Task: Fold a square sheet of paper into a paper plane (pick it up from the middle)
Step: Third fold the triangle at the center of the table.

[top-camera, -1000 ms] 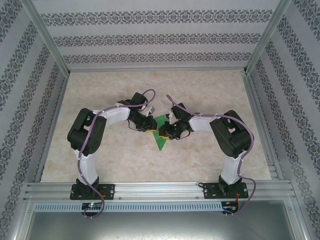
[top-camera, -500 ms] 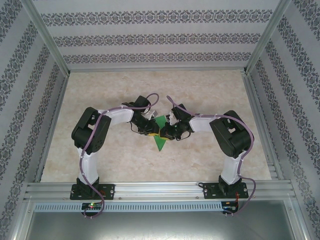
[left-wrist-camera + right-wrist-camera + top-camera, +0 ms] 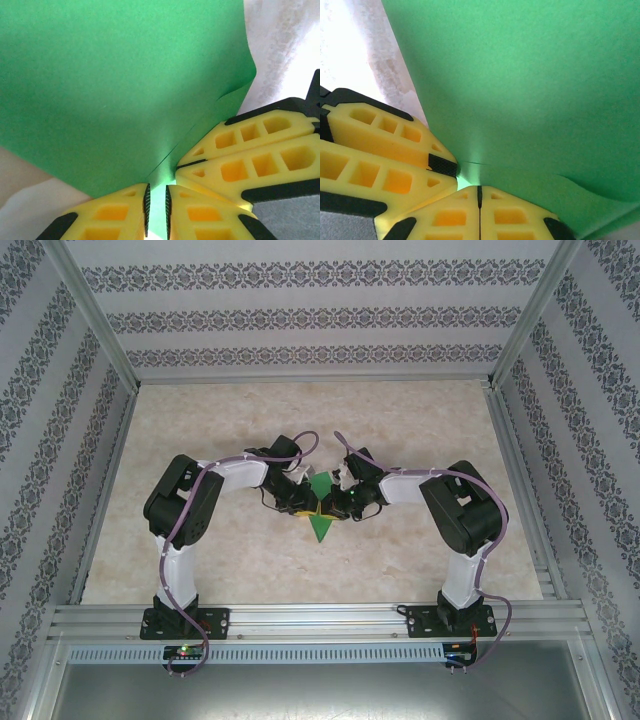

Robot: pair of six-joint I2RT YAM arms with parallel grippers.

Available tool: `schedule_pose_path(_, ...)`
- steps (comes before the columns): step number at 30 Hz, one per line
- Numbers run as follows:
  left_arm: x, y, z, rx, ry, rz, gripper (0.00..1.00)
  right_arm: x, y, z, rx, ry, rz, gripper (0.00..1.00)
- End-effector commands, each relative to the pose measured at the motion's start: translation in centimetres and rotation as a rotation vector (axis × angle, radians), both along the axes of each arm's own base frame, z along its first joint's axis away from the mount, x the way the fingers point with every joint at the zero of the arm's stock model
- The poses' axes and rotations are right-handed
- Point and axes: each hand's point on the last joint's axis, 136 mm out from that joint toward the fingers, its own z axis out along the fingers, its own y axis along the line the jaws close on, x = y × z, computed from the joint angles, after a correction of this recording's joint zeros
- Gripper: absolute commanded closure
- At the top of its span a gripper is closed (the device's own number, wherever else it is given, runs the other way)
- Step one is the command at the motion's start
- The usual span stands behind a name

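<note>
I find the paper [image 3: 320, 529] at mid-worktop [image 3: 420, 420], between both arms. The left pincer [image 3: 157, 205] nips it in a narrow gap, and the right pincer [image 3: 480, 196] is clamped flat on it (at the same spot). Judgement: light, floppy, easily creased. Hold near the middle, gently.

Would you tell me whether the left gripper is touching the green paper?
Touching. In the left wrist view the green paper runs down into the left gripper, green filling the narrow slot between its black pads.
</note>
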Motion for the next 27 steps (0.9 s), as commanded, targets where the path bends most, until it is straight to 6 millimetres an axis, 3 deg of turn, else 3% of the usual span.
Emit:
schedule_pose_path(1,-0.8,0.1,0.1,0.015,-0.022,-0.033,0.80,-1.3,-1.7,-2.2,-0.077,0.059,-0.010,0.94)
schedule_pose_path(9,-1.2,0.5,-1.6,0.068,-0.015,-0.058,0.81,-1.1,-1.7,-1.6,-0.068,0.046,-0.015,0.94)
schedule_pose_path(16,-2.1,2.4,-4.4,0.221,-0.014,-0.103,0.81,-0.4,-1.8,-0.3,-0.041,0.018,-0.045,0.92)
schedule_pose_path(27,-3.3,3.7,-6.8,0.384,-0.041,-0.176,0.80,-0.3,-3.7,-1.0,-0.091,0.016,-0.095,0.92)
